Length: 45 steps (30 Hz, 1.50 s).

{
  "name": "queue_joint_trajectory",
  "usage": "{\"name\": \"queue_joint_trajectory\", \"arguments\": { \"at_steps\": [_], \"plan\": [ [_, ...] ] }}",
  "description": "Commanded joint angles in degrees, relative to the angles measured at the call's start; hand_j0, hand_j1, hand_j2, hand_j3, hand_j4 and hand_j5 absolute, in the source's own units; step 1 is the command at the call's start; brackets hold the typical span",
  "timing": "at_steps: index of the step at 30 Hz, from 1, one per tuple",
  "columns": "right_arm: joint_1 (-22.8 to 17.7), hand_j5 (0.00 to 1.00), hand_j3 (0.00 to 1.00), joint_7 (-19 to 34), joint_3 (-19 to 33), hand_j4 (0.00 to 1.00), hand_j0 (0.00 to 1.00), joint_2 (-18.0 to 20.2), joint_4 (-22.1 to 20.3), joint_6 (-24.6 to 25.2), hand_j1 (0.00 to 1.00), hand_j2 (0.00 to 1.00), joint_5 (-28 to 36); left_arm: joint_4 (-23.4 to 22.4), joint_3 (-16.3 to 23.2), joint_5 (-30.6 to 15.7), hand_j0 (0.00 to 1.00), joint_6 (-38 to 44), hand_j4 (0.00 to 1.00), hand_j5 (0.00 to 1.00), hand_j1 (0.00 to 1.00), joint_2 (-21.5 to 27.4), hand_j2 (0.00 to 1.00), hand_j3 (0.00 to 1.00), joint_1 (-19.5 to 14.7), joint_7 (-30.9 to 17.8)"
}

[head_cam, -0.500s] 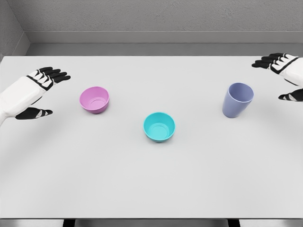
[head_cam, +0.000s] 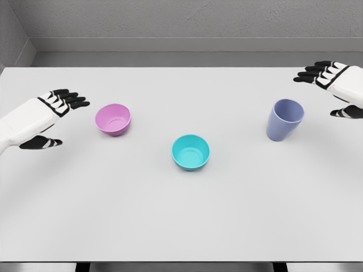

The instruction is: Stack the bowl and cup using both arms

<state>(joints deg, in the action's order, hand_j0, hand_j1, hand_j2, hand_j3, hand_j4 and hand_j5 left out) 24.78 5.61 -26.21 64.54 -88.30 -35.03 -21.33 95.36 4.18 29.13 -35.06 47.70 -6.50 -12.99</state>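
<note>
While neither hand held anything, the relation that mattered most was which vessel lay off which set of fingers. The left hand hovered with its fingers spread and its thumb dropped apart from them, and the pink bowl sat just beyond those fingertips, toward the table's middle, near but not touching. The right hand was likewise open, fingers splayed and thumb apart, and the blue cup stood inward of its fingertips and slightly nearer the robot, a little farther off than the pink bowl was from the left fingers. The cup stood upright, its long axis vertical and its mouth up, so a grip would likely have to close around its side. The teal bowl rested between the two hands, well apart from both sets of fingers, nearer the robot than the other two vessels. All three appeared empty. Judged from this layout on the white table, no stacking had begun, and each hand seemed placed to take the vessel on its own side.
</note>
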Motion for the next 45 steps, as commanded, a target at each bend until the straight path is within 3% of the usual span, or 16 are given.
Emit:
{"name": "queue_joint_trajectory", "arguments": {
  "at_steps": [1,2,4,7,11,15,17,21,23,26,45],
  "plan": [
    [0.1,1.00,1.00,1.7,0.5,1.00,1.00,0.0,-1.7,0.0,1.00,1.00,-1.3,0.8,4.7,-2.7,1.00,0.1,1.00,1.00,1.00,5.8,1.00,1.00,-0.8,-0.7],
    [1.8,1.00,1.00,4.4,0.6,1.00,1.00,0.0,-2.4,0.0,1.00,1.00,-1.4,1.0,7.2,-3.7,1.00,0.1,1.00,1.00,1.00,6.5,1.00,1.00,-3.2,-0.7],
    [4.0,1.00,1.00,14.9,1.2,1.00,1.00,0.1,-3.6,0.0,1.00,1.00,-1.3,0.5,18.8,-8.0,1.00,0.1,1.00,1.00,1.00,8.2,1.00,1.00,-13.4,-0.9],
    [3.9,1.00,1.00,15.3,4.9,1.00,1.00,-0.1,-3.7,0.0,1.00,1.00,-1.3,0.4,31.3,-13.2,1.00,0.1,1.00,1.00,1.00,10.1,1.00,1.00,-24.1,-1.3],
    [3.0,1.00,1.00,14.8,4.9,1.00,1.00,-1.1,-3.5,0.0,1.00,1.00,-1.2,-1.1,44.8,-19.6,1.00,0.1,1.00,1.00,1.00,10.1,1.00,1.00,-37.4,-12.8],
    [3.0,1.00,1.00,14.6,4.2,1.00,1.00,-1.6,-3.0,0.0,1.00,1.00,1.4,-2.4,49.9,-24.2,1.00,0.1,1.00,1.00,1.00,8.8,1.00,1.00,-42.6,-22.0],
    [3.0,1.00,1.00,14.7,3.6,1.00,1.00,-1.9,-1.9,0.0,1.00,1.00,4.5,-3.1,52.9,-26.0,1.00,0.1,1.00,1.00,1.00,7.2,1.00,1.00,-46.1,-22.0],
    [3.1,1.00,1.00,15.0,1.3,1.00,1.00,-1.2,-1.8,0.0,1.00,1.00,9.7,-3.5,53.8,-27.5,1.00,0.1,1.00,1.00,1.00,6.8,1.00,1.00,-51.7,-22.0],
    [3.1,1.00,1.00,15.0,0.5,1.00,1.00,-0.8,-1.8,0.0,1.00,1.00,10.3,-7.7,57.0,-28.2,1.00,0.1,1.00,1.00,1.00,4.0,1.00,1.00,-55.0,-22.0],
    [3.6,1.00,1.00,14.7,-1.6,1.00,1.00,1.2,-2.2,0.0,1.00,1.00,12.3,-15.7,57.5,-28.3,1.00,0.1,1.00,1.00,1.00,-0.9,1.00,1.00,-56.0,-22.0],
    [5.7,1.00,1.00,14.7,-8.4,1.00,1.00,-4.1,-4.1,1.0,1.00,1.00,12.1,-17.9,60.5,-27.7,1.00,0.1,1.00,1.00,1.00,-0.2,1.00,1.00,-56.7,-22.0]
  ]
}}
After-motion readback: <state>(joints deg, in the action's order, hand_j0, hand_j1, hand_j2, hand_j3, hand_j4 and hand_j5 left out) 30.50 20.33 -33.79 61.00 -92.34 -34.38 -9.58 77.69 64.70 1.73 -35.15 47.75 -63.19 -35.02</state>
